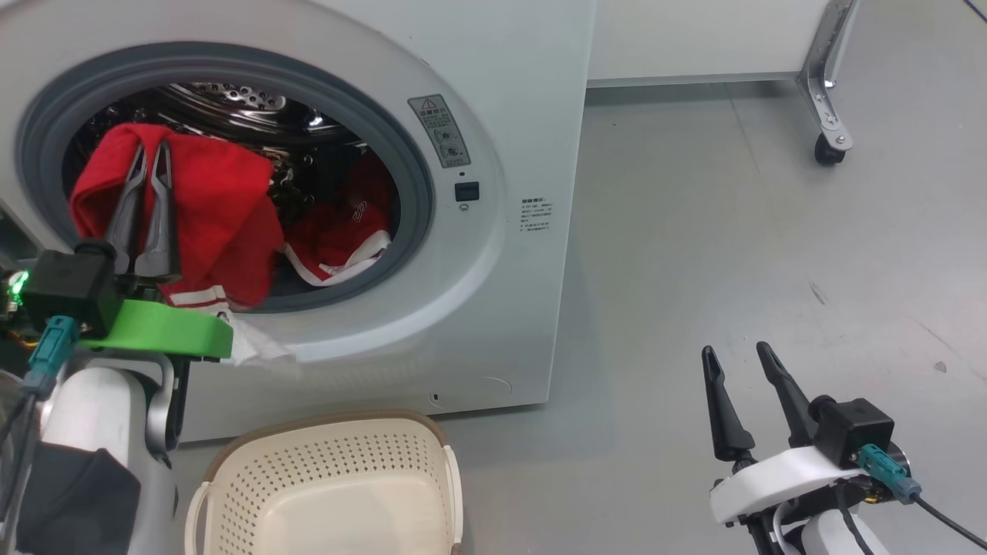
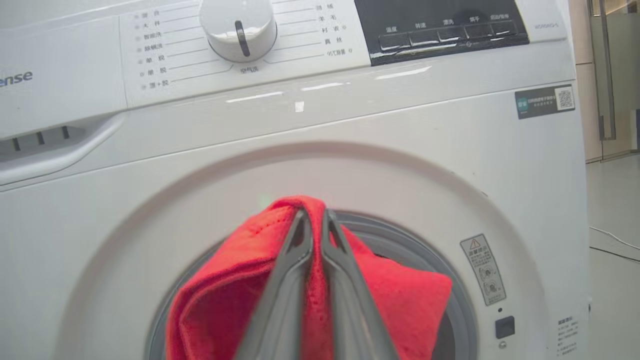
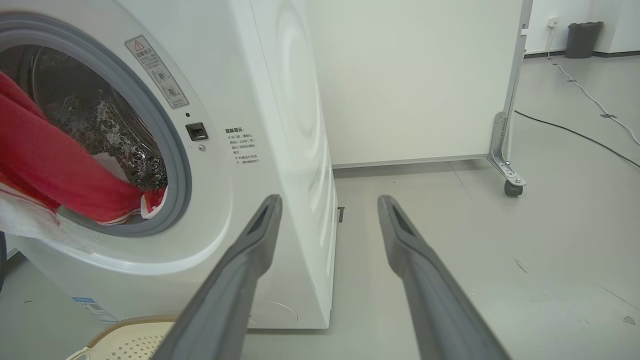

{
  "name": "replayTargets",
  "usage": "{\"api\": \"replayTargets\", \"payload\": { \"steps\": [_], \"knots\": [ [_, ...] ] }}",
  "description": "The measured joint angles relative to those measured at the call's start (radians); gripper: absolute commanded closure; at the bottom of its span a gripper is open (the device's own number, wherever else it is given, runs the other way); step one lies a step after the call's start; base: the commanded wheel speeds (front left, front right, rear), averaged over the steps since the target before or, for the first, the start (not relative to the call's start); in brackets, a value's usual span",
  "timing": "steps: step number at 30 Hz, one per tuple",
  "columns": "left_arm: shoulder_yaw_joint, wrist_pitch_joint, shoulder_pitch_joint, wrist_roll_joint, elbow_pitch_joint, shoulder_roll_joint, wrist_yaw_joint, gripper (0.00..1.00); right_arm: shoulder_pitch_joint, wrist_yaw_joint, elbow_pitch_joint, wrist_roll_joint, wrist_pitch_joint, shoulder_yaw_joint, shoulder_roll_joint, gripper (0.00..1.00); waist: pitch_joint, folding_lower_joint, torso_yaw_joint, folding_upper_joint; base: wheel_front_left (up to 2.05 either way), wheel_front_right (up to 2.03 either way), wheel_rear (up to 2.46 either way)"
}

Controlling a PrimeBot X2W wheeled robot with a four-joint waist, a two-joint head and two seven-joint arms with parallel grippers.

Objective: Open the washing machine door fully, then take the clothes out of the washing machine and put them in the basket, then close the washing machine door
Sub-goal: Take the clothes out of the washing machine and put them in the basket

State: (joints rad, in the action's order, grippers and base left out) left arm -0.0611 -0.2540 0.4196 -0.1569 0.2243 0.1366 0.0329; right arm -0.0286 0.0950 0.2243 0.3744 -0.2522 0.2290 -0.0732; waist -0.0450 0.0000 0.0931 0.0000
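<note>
1. Red clothes [image 1: 220, 212] of fine mesh knit with white ribbed trim; one garment hangs in soft folds at the mouth of the washing machine [image 1: 509, 116], its pale hem trailing past the lower lip; a second lies crumpled low inside the opening.
2. Left gripper [image 1: 150, 150]: its two long, dark, tapered fingers are pinched together on a raised fold at the top of the hanging garment; in the left wrist view the cloth peaks between the fingertips [image 2: 300, 225].
3. Smooth, glossy white front panel on the machine; a thick grey rubber gasket [image 1: 420, 193] rings the round opening; behind it sits the shiny perforated steel drum [image 1: 231, 96].
4. Basket [image 1: 339, 422]: cream plastic, rounded rectangle, walls pierced with small holes, brown rim; it stands on the floor [image 1: 732, 193] just in front of the machine, below the hanging garment.
5. Right gripper [image 1: 736, 351]: fingers spread wide, nothing between them; it hangs over matt grey floor, well to the right of the machine.
6. Metal bracket with a black caster [image 1: 829, 150] stands farther back on the right.
</note>
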Motion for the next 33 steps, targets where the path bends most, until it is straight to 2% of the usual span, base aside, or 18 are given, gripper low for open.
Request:
{"api": "replayTargets", "payload": {
  "steps": [7, 16, 33],
  "knots": [
    [-0.002, -0.002, -0.021, 0.003, -0.055, -0.013, 0.000, 1.00, 0.002, 0.001, -0.003, -0.006, 0.000, -0.001, 0.001, 0.00, -0.006, 0.0000, 0.002, 0.0000, 0.00, 0.00, 0.00],
    [-0.021, -0.001, -0.120, 0.003, -0.030, -0.017, 0.008, 1.00, 0.002, 0.001, -0.013, -0.007, 0.000, -0.001, 0.002, 0.00, -0.029, 0.0000, 0.006, 0.0000, 0.00, 0.00, 0.00],
    [-0.096, 0.195, -0.227, 0.021, 0.124, -0.001, 0.034, 1.00, -0.010, 0.009, -0.026, -0.024, 0.000, 0.026, 0.006, 0.00, -0.136, 0.0000, 0.026, 0.0000, 0.00, 0.00, 0.00]
  ]
}}
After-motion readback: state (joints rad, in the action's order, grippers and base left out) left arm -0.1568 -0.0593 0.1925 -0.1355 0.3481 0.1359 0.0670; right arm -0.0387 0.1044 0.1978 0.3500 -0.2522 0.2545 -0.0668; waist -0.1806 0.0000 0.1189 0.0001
